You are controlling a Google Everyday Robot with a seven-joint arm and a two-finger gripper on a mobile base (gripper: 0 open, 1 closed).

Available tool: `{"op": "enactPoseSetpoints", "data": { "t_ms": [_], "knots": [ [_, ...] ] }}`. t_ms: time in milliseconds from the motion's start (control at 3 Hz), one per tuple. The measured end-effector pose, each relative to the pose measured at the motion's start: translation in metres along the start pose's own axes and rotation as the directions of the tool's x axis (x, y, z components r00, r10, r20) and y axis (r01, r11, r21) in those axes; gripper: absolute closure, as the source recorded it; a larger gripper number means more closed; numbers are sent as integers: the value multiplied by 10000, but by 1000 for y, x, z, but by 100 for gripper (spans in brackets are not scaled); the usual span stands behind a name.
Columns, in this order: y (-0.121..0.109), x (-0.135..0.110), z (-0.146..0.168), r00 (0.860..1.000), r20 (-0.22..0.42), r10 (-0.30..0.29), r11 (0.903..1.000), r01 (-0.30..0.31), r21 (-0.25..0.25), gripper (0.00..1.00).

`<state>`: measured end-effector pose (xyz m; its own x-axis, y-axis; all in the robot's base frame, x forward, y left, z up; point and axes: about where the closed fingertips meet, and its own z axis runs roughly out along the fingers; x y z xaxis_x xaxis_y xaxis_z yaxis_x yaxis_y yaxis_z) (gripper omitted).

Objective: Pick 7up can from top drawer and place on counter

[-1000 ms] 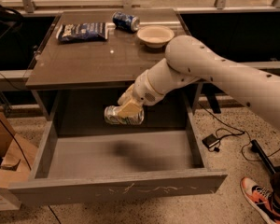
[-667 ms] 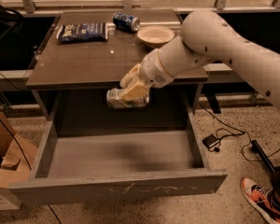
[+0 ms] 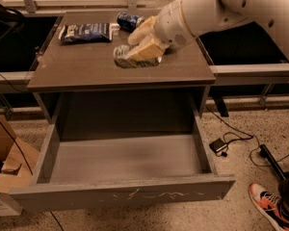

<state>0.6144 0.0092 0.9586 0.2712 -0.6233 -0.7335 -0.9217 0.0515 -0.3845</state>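
Observation:
My gripper (image 3: 138, 52) is shut on the 7up can (image 3: 123, 57), a silvery-white can with green markings held on its side. It hangs just above the middle of the dark counter (image 3: 77, 71); I cannot tell if the can touches the surface. The white arm reaches in from the upper right. The top drawer (image 3: 120, 191) is pulled wide open below the counter and its grey floor is bare, with a scratched front panel.
A dark blue can (image 3: 129, 20) lies at the counter's back, beside a blue snack bag (image 3: 85, 32) at the back left. A cardboard box (image 3: 7, 162) sits left of the drawer. Cables and a power brick (image 3: 218, 146) lie on the floor at right.
The gripper has risen with the 7up can from the space over the drawer, up past the counter's front edge, to above the counter's middle. The arm now hides the bowl.

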Motion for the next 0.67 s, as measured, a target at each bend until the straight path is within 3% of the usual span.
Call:
{"op": "enactPoseSetpoints", "data": {
  "t_ms": [333,667],
  "knots": [
    [-43,14,14,9997,-86,243,9983,-239,527,100],
    [-71,40,46,9966,66,827,9951,-829,539,100]
  ]
}}
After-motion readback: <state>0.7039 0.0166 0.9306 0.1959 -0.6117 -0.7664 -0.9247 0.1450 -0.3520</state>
